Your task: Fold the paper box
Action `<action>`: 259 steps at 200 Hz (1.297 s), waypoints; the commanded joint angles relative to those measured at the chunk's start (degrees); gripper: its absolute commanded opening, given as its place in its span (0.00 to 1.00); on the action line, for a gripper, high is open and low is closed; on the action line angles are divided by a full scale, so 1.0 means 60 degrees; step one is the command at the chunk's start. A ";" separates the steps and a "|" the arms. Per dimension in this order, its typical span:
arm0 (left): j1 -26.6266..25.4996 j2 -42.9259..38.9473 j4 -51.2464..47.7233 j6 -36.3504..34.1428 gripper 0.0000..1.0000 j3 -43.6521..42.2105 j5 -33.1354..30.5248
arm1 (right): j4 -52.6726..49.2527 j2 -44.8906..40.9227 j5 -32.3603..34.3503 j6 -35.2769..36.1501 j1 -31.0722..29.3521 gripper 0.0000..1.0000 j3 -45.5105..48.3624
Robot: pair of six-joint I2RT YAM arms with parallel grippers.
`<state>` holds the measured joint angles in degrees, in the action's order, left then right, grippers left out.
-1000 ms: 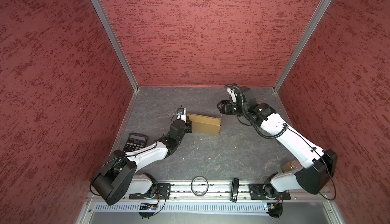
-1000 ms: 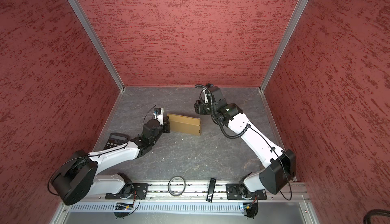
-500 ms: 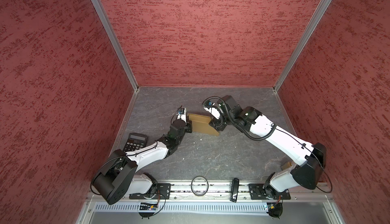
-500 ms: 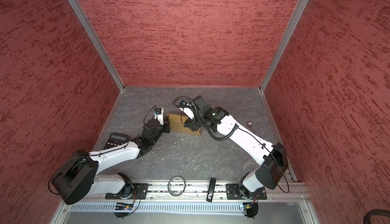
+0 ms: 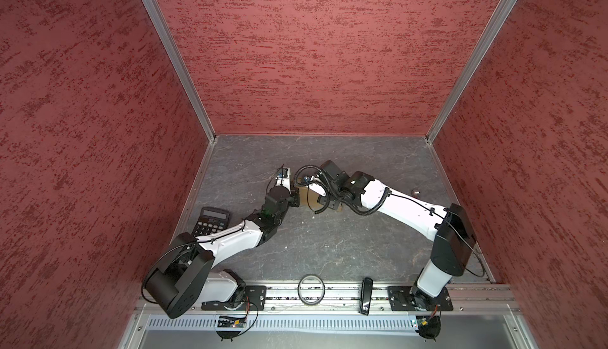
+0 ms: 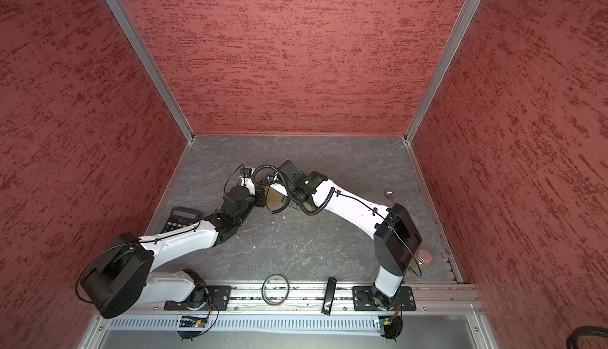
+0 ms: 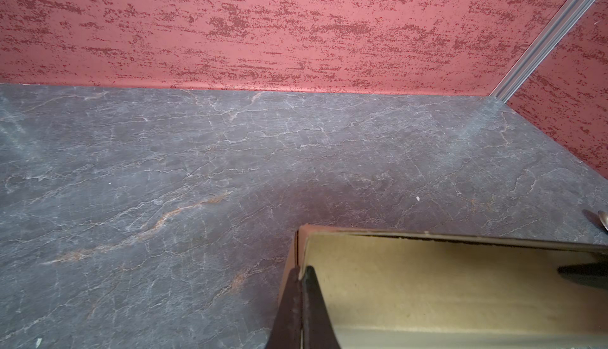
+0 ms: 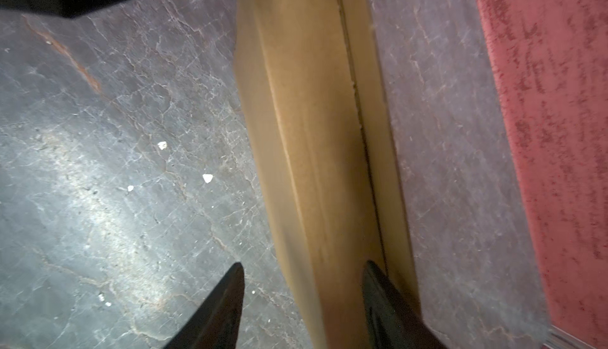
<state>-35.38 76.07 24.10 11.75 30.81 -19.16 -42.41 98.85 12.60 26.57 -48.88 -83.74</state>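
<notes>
Tan cardboard paper box (image 5: 312, 199) (image 6: 274, 196) on the grey tabletop (image 5: 329, 248), beyond the calculator (image 5: 210, 220) and off to its right in both top views, mostly hidden under the two arms. Left gripper (image 7: 301, 273) pinched tight on the box's thin side wall at the end nearer the calculator. Right gripper (image 8: 302, 265) at the end farther from the calculator, half spread astride the box's edge, one fingertip (image 8: 373, 276) against a seam in the cardboard, the other clear of it over bare tabletop.

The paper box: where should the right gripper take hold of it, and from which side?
Probably the free end, from above, jaws across the narrow width. The paper box is long and slim, and the left gripper pinches the wall at its other end.
</notes>
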 commanded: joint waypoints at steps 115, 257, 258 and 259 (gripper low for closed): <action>-0.0252 0.0445 -0.1921 0.0050 0.00 -0.0564 0.0487 | 0.2118 -0.0096 0.1272 0.0257 -0.0334 0.34 0.1409; -0.0229 0.0210 -0.1815 0.0296 0.12 -0.0711 0.0073 | 0.2704 -0.0083 0.1372 -0.0044 -0.0495 0.10 0.1935; -0.0228 0.0211 -0.1817 0.0290 0.12 -0.0711 0.0073 | 0.2696 -0.0083 0.1372 -0.0046 -0.0503 0.10 0.1940; -0.0228 0.0211 -0.1818 0.0294 0.12 -0.0711 0.0073 | 0.2693 -0.0090 0.1372 -0.0062 -0.0506 0.10 0.1943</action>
<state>-36.03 75.33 24.27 13.26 29.78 -20.29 -26.04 97.80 21.74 27.88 -51.29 -74.04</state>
